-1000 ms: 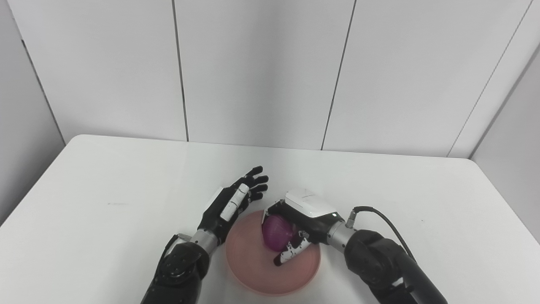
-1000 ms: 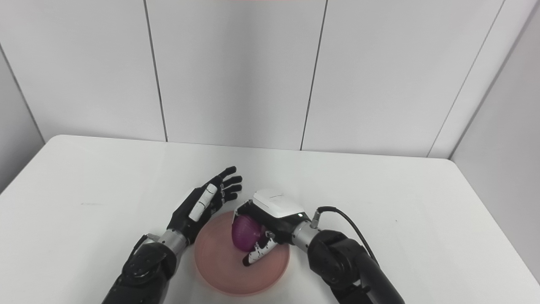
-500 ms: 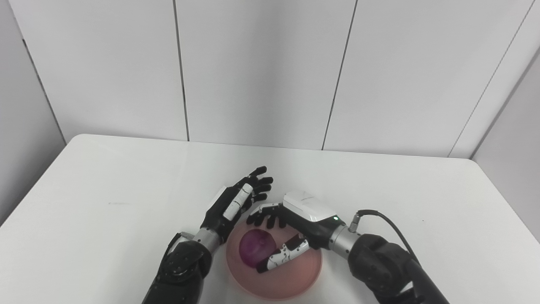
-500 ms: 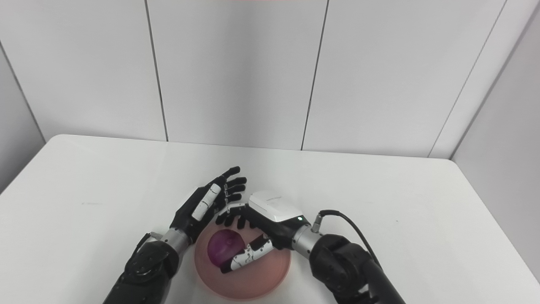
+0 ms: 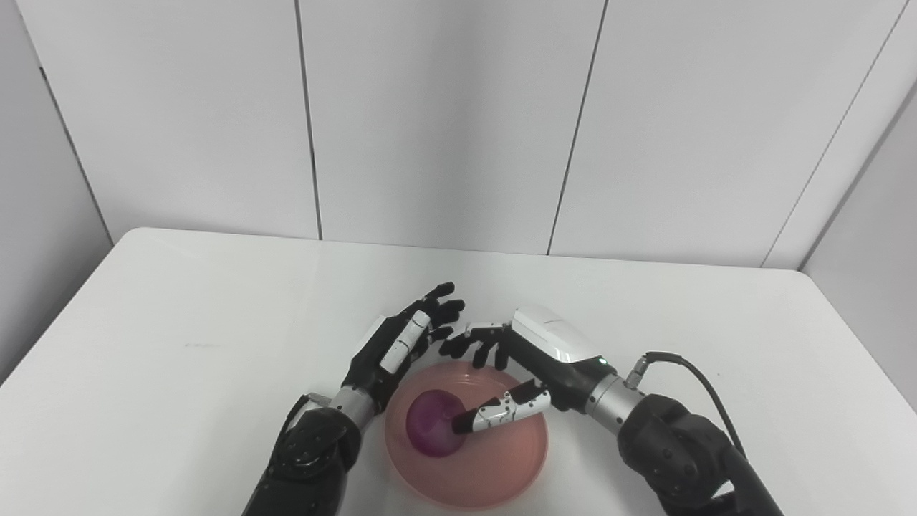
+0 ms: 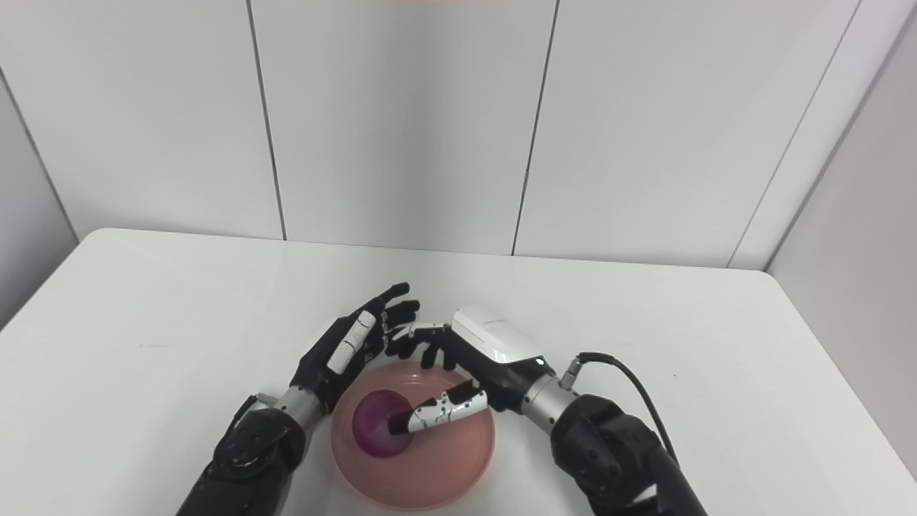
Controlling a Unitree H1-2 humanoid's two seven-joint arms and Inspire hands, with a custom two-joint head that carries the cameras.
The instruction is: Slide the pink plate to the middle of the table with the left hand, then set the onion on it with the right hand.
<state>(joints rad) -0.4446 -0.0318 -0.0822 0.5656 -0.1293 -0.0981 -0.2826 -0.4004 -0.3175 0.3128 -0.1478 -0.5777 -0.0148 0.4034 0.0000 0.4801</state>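
The pink plate lies near the table's front edge, about midway across. A purple onion rests in the plate's left half, free of any grasp. My right hand hovers open over the plate's far right part, fingers spread above the far rim and the thumb stretched toward the onion's right side. Whether the thumb tip touches the onion I cannot tell. My left hand is open just beyond the plate's far left rim, fingers pointing away toward the wall. It holds nothing.
The white table stretches wide on both sides of the plate, bounded by grey wall panels at the back. A black cable loops off my right wrist.
My right hand let go of the onion, which dropped onto the plate's left half, then opened and drew up and to the right. The left hand stayed almost in place.
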